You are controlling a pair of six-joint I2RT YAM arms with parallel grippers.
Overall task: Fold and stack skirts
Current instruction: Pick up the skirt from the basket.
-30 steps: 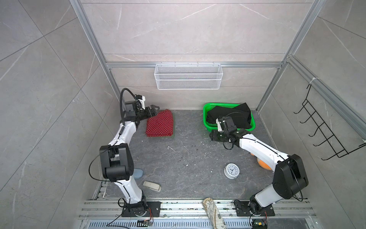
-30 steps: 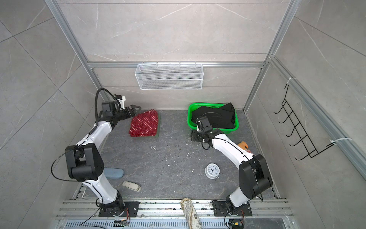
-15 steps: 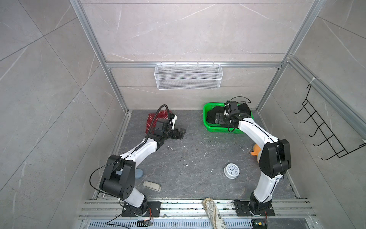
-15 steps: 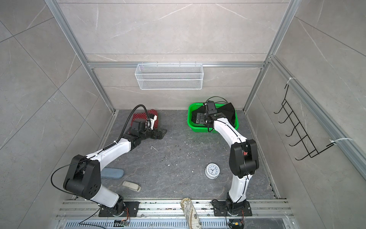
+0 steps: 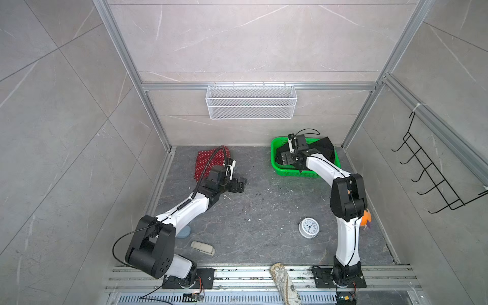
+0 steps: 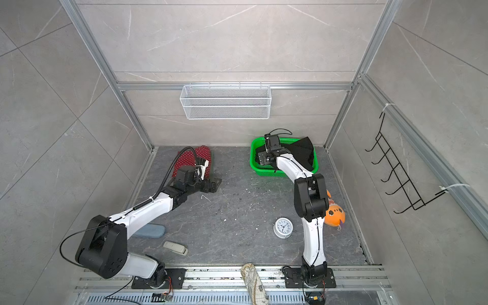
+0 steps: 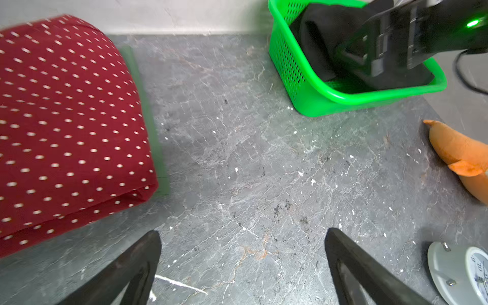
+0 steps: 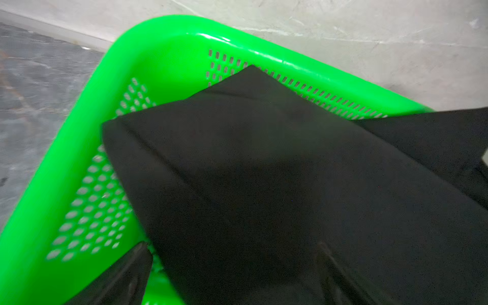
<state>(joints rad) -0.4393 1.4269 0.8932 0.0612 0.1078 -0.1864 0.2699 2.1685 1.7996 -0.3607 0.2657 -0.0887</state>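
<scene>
The red skirt (image 5: 208, 162) with white dots lies folded at the back left, also in the left wrist view (image 7: 66, 126). A thin olive green edge (image 7: 154, 137) shows under it. The black skirt (image 5: 320, 149) lies in the green basket (image 5: 295, 173) at the back right. My left gripper (image 5: 239, 184) is open and empty over bare floor, just right of the red skirt. My right gripper (image 5: 286, 158) is inside the basket, open, low over the black skirt (image 8: 264, 184). One of its fingers (image 8: 132, 266) is beside the basket wall (image 8: 66, 171).
A white alarm clock (image 5: 309, 227) and an orange plush fish (image 6: 334, 215) lie near the right arm. A beige flat object (image 5: 202, 248) and a blue-grey one (image 6: 149, 231) lie by the left arm. A patterned cloth roll (image 5: 285, 284) sits at the front rail.
The left gripper has swung from the back left corner of the red skirt to the floor on its right. The right gripper has moved from the floor in front of the basket into it.
</scene>
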